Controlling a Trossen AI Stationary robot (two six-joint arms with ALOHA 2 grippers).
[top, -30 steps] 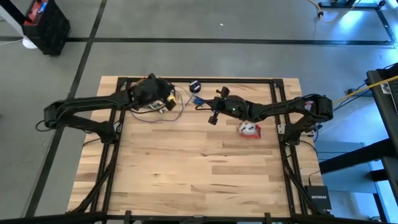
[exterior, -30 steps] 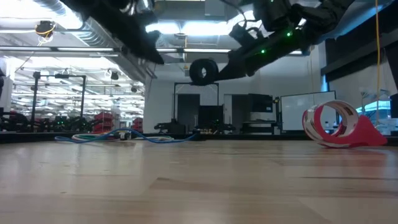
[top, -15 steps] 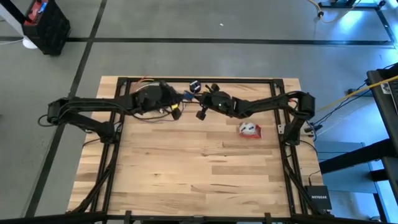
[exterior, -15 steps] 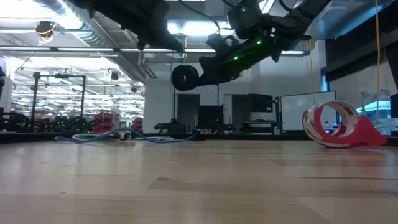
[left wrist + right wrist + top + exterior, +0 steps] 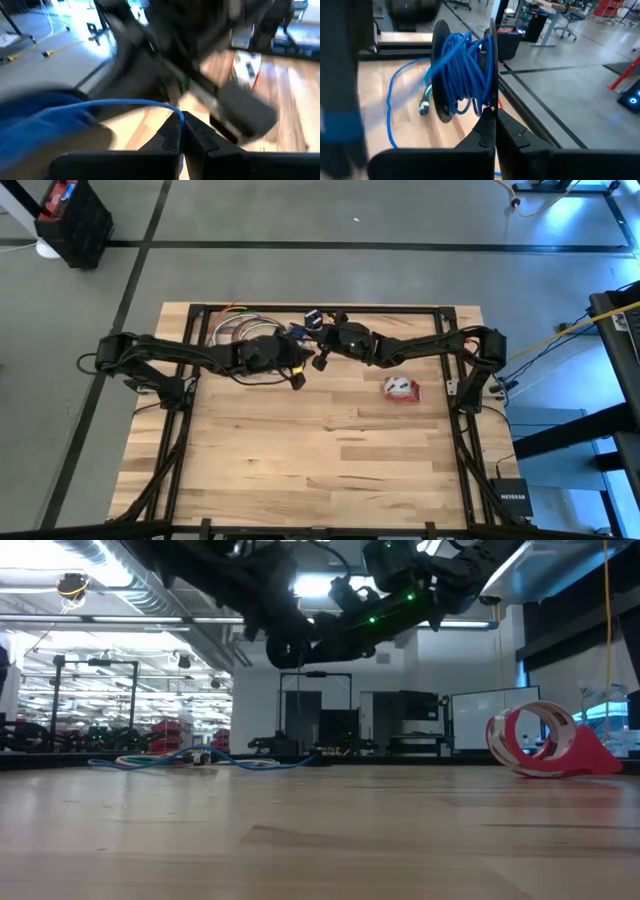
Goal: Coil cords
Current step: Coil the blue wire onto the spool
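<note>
A thin blue cord (image 5: 462, 65) is wound on a small black round puck (image 5: 440, 75) shaped like a spool. It is held up over the table's far middle and also shows in the low view (image 5: 285, 650). My right gripper (image 5: 491, 112) is shut on the puck, also seen from above (image 5: 321, 361). My left gripper (image 5: 179, 120) is shut on a strand of the blue cord (image 5: 130, 103), just left of the puck in the high view (image 5: 297, 376). More cord loops (image 5: 236, 332) lie at the far left. The red-and-white tape dispenser (image 5: 401, 388) rests on the table at the right. My left gripper pinches a single strand of the blue cord (image 5: 175, 111) between its two fingertips. The strand runs off from the tips in a shallow arc, clear of the table. My right gripper pinches the rim of one of the puck's flanges (image 5: 491, 102) between its two fingers. The puck stands on edge beyond the fingertips, lifted clear of the table, with the cord wound between its two flanges.
A small dark and blue object (image 5: 312, 317) sits at the table's far edge. The dark frame rails (image 5: 452, 370) run along the table's sides. Bare wood (image 5: 320, 450) fills the table's near half.
My left gripper has gone toward the table's right and a little nearer, away from the loose loops. My right gripper has carried the puck toward the table's left. The two grippers now stand close together over the far middle.
</note>
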